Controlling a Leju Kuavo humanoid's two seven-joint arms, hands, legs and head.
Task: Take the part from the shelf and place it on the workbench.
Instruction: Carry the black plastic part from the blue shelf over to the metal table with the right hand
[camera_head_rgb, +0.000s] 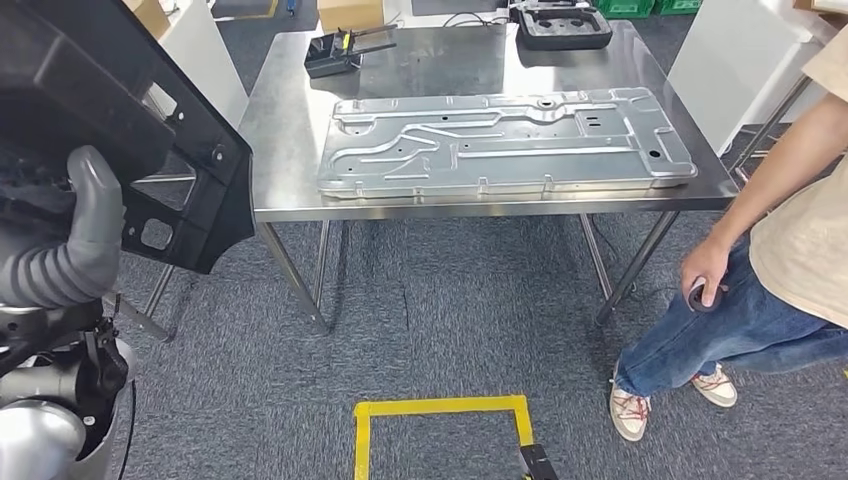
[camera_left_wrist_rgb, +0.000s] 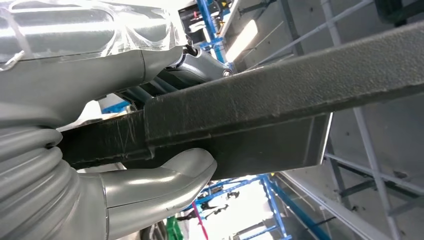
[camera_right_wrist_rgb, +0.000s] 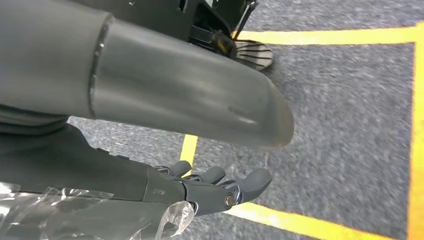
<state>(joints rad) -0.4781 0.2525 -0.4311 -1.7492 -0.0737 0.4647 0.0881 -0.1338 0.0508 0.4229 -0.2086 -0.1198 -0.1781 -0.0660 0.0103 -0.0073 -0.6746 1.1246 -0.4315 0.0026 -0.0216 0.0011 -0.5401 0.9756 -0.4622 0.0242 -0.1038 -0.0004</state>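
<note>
A large black plastic part with cut-outs is up at the left of the head view, held by my left hand. In the left wrist view the thick grey thumb presses under the part's black edge and the fingers are hidden behind it. The steel workbench stands ahead, slightly to the right of the part. My right hand hangs over the grey carpet with its fingers loosely extended and nothing in them.
A big silver stamped metal panel covers most of the workbench. A black tool and a black tray sit at its far edge. A person stands at the right. Yellow floor tape marks a square.
</note>
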